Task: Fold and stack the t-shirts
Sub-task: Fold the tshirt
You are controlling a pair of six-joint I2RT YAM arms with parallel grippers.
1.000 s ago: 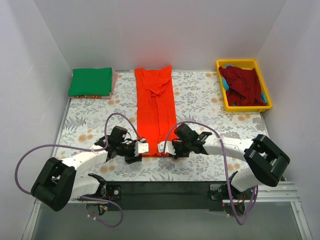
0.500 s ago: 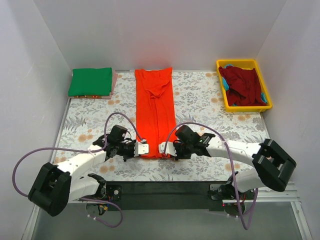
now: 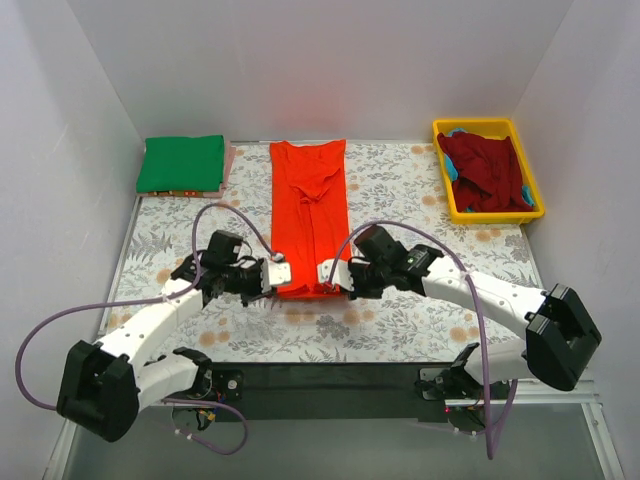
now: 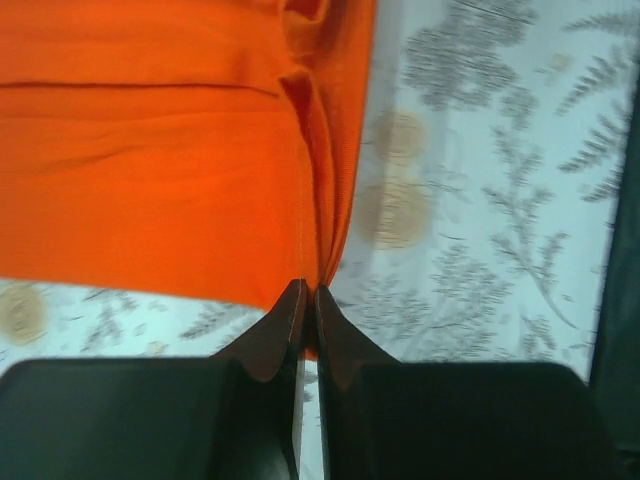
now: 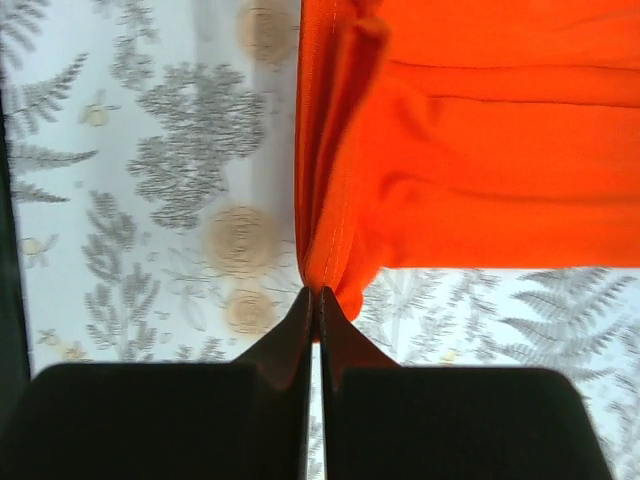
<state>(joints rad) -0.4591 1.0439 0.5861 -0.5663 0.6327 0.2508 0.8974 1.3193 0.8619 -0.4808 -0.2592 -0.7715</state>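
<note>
Top external: orange-red t-shirt (image 3: 310, 218) folded narrow.

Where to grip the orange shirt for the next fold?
Its two near hem corners, approached from the near edge. The orange shirt lies as a long narrow strip running away from the arms; the left gripper and right gripper have jaws shut there.

The left arm (image 3: 160, 315) and right arm (image 3: 490, 290) are slim, smooth white plastic shells joined by chunky black rounded motor housings. A thin purple cable (image 3: 480, 350) loops loosely off each. The left gripper (image 4: 308, 290) and right gripper (image 5: 318, 292) have dark fingers (image 4: 280, 335) tapering to narrow tips.
</note>
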